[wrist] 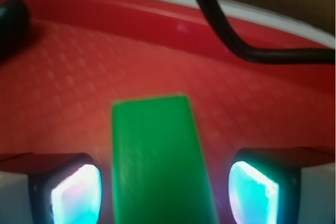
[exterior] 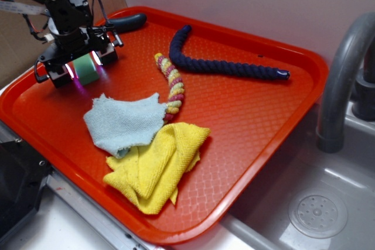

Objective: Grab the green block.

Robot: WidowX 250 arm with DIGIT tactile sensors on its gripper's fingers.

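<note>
Straddling the green block (wrist: 157,156), the gripper (wrist: 163,192) stands spread, pads (wrist: 76,195) clear of both sides; block's near end cut off.

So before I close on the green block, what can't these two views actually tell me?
- Contact: in the wrist view the pincer straddles the green block, gaps on both sides; the picture is blurred, so the clearance is unclear.
- Block's near end: cut off by the wrist view's bottom edge.
- Exterior view: the block shows clearly between the pincer's fingers; it rests on the orange tray.
</note>
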